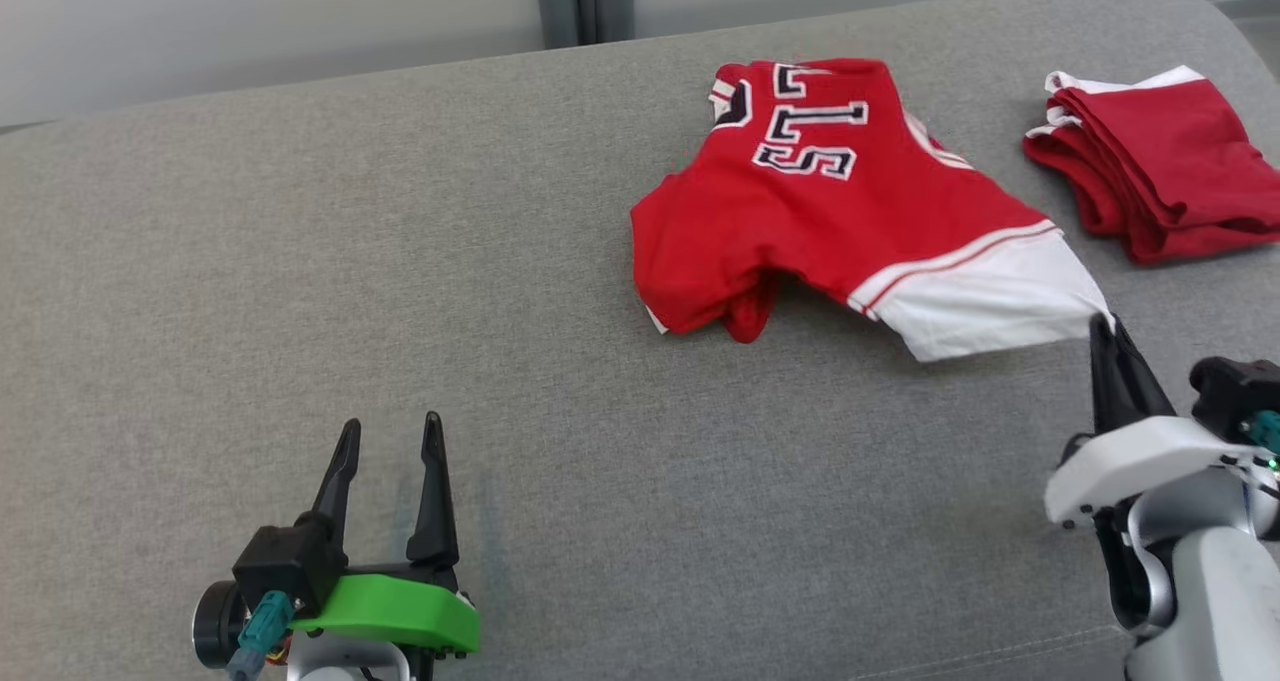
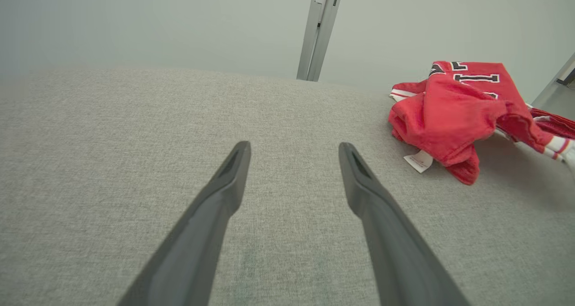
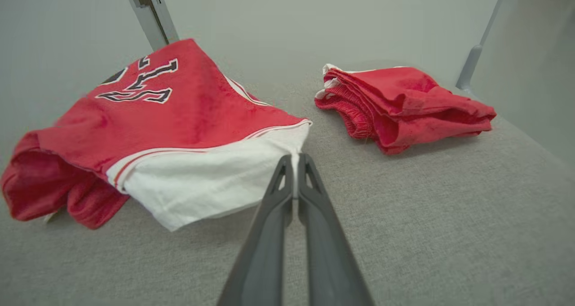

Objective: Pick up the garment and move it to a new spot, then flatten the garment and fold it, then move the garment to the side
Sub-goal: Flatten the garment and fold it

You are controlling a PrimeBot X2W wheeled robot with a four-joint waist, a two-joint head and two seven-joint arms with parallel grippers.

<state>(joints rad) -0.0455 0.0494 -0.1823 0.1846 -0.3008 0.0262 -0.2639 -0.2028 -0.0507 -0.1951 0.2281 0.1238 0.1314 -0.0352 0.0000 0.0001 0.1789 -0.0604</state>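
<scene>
A red jersey (image 1: pixel 830 211) with black and white lettering and a white band lies crumpled on the grey cushion (image 1: pixel 400 291), partly lifted at its near right corner. My right gripper (image 1: pixel 1102 323) is shut on the white band's corner, and the right wrist view has the fingertips pinching that white edge (image 3: pixel 294 155) of the jersey (image 3: pixel 179 117). My left gripper (image 1: pixel 390 436) stands open at the lower left, well away from the jersey, with nothing between its fingers (image 2: pixel 233 171). In the left wrist view the jersey (image 2: pixel 453 113) sits at the far right with a white label showing.
A folded stack of red garments (image 1: pixel 1150 161) lies at the far right of the cushion, also in the right wrist view (image 3: pixel 404 104). A grey wall post (image 1: pixel 585 1) stands behind the cushion's back edge.
</scene>
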